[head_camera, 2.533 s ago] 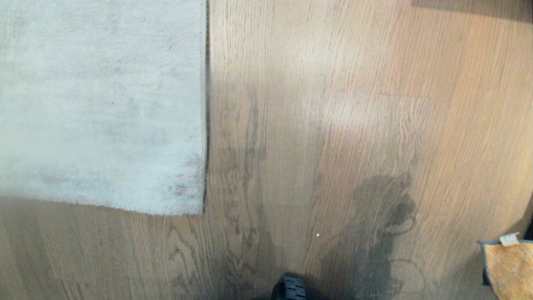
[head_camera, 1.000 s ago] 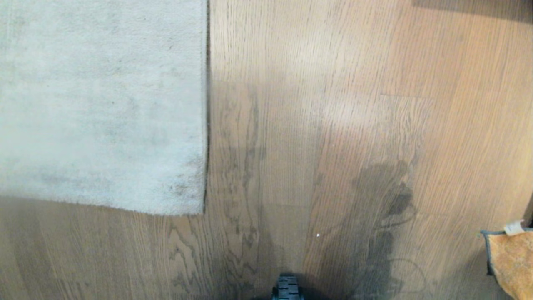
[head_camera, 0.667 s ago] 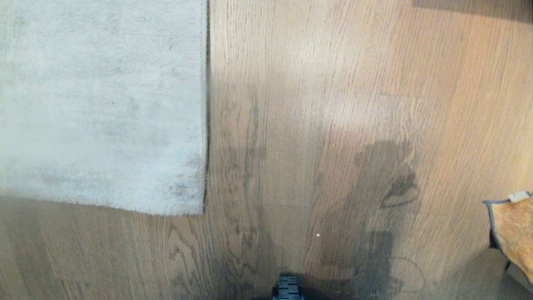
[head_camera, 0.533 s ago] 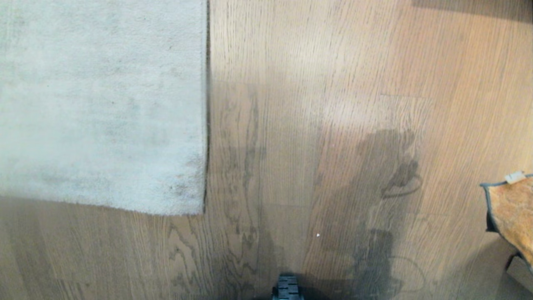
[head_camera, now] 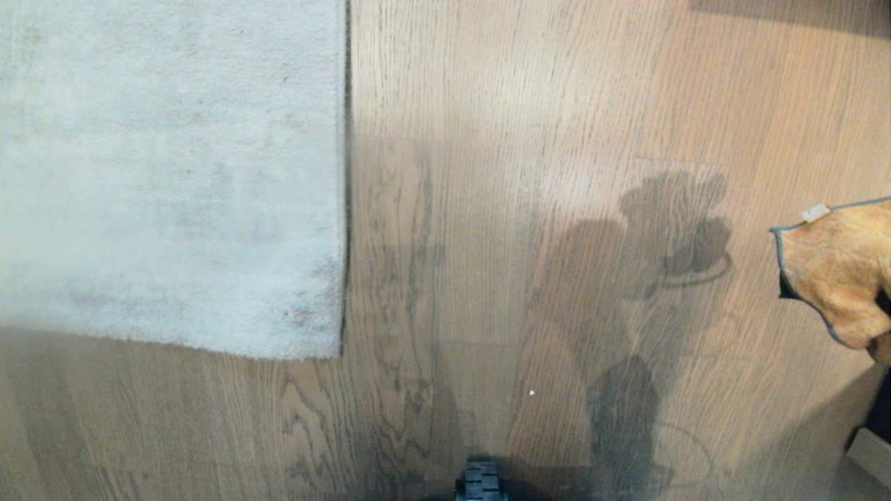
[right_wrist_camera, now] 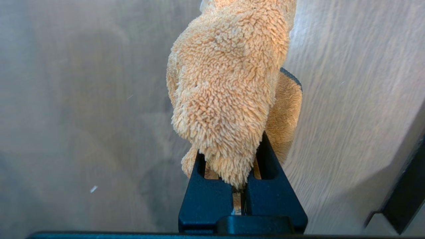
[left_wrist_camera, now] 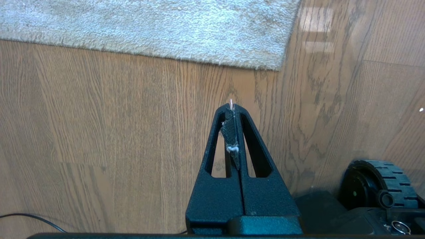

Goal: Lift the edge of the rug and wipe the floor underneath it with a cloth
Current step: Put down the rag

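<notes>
Items noted apart from the work itself:

1. A small white speck (head_camera: pixel 531 393) lies on the floor (head_camera: pixel 487 104), in front of my base and well apart from everything else. I also see it in the right wrist view (right_wrist_camera: pixel 94 189).
2. A thin black cable (left_wrist_camera: pixel 33 219) runs along the boards at the edge of the left wrist view. Only a short curved length shows, and both ends are out of sight.
3. A dark object with a pale lower edge (head_camera: pixel 870 438) stands at the far right of the head view. I cannot tell what it is.
4. A dark shadow band (head_camera: pixel 786 10) crosses the far right corner of the head view.
5. Bright rectangular reflections (left_wrist_camera: pixel 315 20) sit on the boards.
</notes>
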